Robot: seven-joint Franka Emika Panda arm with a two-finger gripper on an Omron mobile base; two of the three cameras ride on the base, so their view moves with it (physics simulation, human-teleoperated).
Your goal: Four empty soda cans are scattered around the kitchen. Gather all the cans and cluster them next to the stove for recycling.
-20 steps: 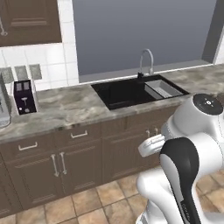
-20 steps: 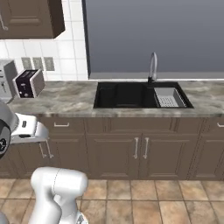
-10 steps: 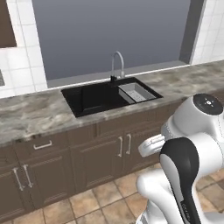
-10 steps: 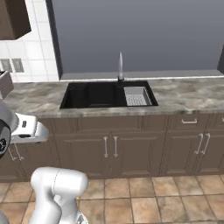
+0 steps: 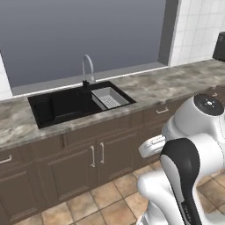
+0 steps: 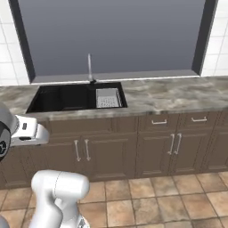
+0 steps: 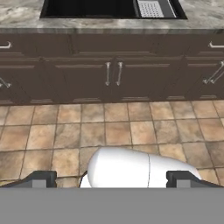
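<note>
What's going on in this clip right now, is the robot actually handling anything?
Not at this moment. The robot sits on the tiled floor facing the counter with the black sink and faucet, below a big window. Its gripper is open and empty, pointing toward the brown cabinets. It holds no soda can, so the gathering looks unfinished.

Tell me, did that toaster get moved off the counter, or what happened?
Cannot tell. The whole picture shifted: sink and faucet slid left together, so the camera moved rightward along the counter.
</note>
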